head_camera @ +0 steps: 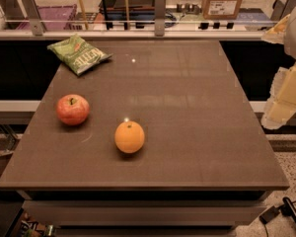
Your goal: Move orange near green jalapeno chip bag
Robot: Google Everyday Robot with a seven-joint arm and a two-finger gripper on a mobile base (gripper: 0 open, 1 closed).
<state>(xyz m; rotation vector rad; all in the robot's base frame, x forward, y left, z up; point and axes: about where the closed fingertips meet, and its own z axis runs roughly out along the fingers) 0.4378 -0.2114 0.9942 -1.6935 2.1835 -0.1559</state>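
Here, the orange, a round, smooth fruit of plain orange colour with a small dimple on top, sits on the wide, flat, grey-brown table, a little left of the frame's centre and towards the lower part of the picture, with a small glint of light just above it. The green jalapeno chip bag, a small crinkled light-green packet with white lettering and a red mark, lies flat near the table's far left corner, in the upper left of the frame, well apart from the orange. Between the two, though off to the left, stands a round red-and-yellow apple with a dark stem. It is near the table's left edge, to the upper left of the orange, touching neither the orange nor the bag. The pale, blocky arm of the robot comes in at the right edge of the frame. Its gripper hangs at the arm's lower end, beyond the table's right edge and far from all three things. It holds nothing that can be seen, and it is spread fully open. Along the top of the frame, behind a rail, a brown cardboard box with a white label stands at the upper right.
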